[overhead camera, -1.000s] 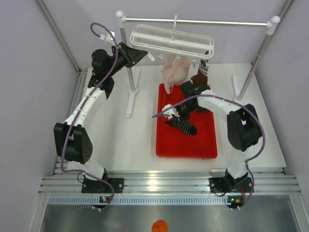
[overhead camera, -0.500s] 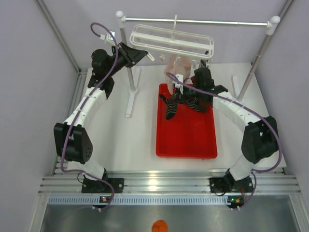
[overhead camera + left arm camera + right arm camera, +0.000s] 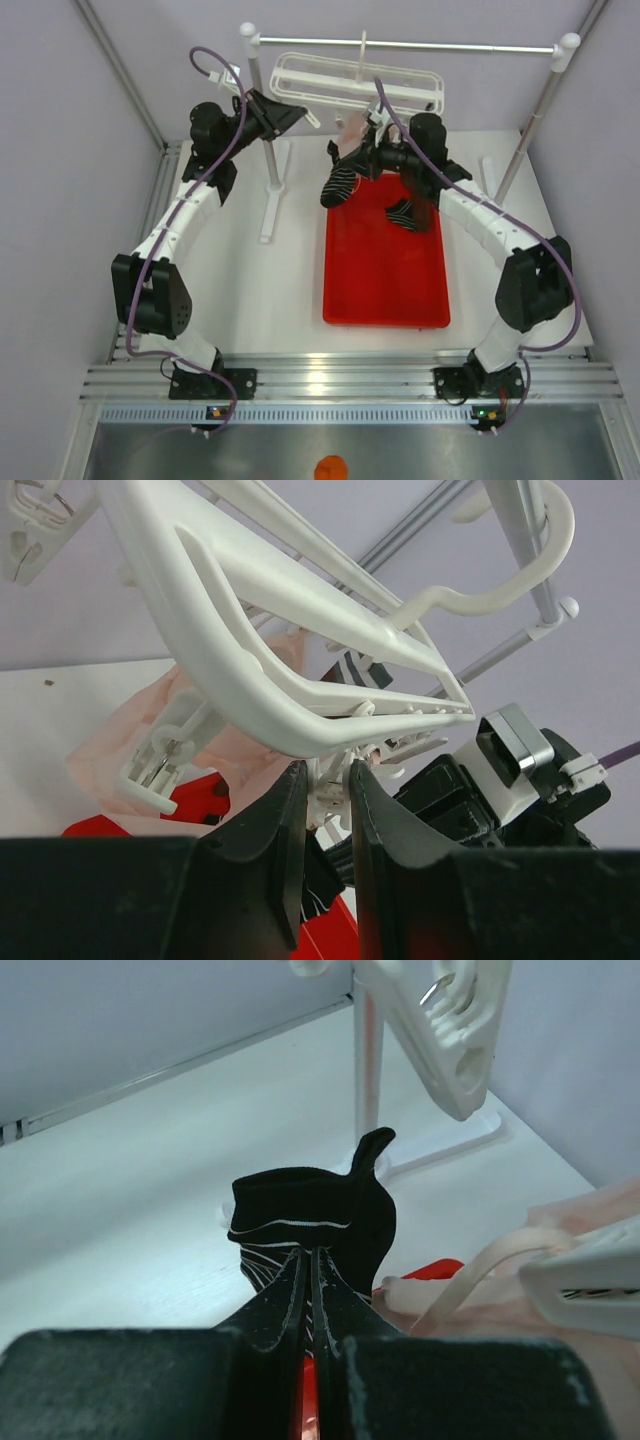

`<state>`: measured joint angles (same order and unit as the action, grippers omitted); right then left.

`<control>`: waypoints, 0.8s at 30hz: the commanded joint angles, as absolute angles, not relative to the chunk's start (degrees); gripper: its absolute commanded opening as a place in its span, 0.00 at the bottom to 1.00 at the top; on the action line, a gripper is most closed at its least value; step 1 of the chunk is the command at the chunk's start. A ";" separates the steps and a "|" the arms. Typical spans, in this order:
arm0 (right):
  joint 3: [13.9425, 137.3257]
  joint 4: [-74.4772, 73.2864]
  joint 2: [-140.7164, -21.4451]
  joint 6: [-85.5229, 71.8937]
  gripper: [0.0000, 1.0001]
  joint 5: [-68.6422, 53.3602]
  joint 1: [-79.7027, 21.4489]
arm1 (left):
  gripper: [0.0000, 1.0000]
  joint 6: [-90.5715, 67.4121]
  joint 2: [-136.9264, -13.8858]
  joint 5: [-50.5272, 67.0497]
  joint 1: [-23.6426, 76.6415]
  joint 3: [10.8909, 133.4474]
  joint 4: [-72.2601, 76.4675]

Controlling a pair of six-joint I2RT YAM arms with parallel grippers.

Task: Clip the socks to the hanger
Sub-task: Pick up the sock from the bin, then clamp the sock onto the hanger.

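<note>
The white hanger (image 3: 355,85) hangs from the crossbar at the back. My left gripper (image 3: 298,112) is at its left end and, in the left wrist view, my left gripper (image 3: 326,772) is shut on a small white peg (image 3: 330,790) under the hanger frame (image 3: 270,675). My right gripper (image 3: 367,160) is shut on a black sock with thin white stripes (image 3: 340,180), held in the air just below the hanger. In the right wrist view that sock (image 3: 310,1210) stands up from the right gripper (image 3: 309,1257). Another dark sock (image 3: 405,212) lies at the tray's far end.
A red tray (image 3: 385,290) sits on the white table under my right arm. A pale pink fabric item (image 3: 120,750) hangs from the hanger. The stand's metal crossbar (image 3: 450,45) and white post (image 3: 271,160) are behind and left. A white peg (image 3: 455,1030) hangs from the hanger near my right wrist.
My right arm has lifted the black striped sock out of the tray and carried it back and left, up under the hanger. My left arm has not moved.
</note>
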<state>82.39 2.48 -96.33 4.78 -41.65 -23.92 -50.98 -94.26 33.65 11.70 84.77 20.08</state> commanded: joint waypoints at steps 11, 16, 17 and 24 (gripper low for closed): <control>93.07 3.35 -100.72 -0.44 0.00 -34.63 -26.28 | 0.00 -48.34 -95.01 36.12 11.43 85.78 20.57; 95.62 0.53 -102.04 3.33 0.00 -32.96 -27.51 | 0.00 -46.59 -95.54 36.74 11.51 86.57 18.11; 95.89 0.18 -102.04 3.51 0.00 -32.87 -27.68 | 0.00 -46.23 -95.45 36.83 11.60 86.66 17.76; 97.82 -1.67 -102.83 5.01 0.00 -30.94 -28.74 | 0.00 -42.72 -95.71 36.65 11.60 87.54 14.42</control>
<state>94.00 -1.08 -102.19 3.84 -32.25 -27.86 -45.41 -95.44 35.79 11.68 85.21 16.16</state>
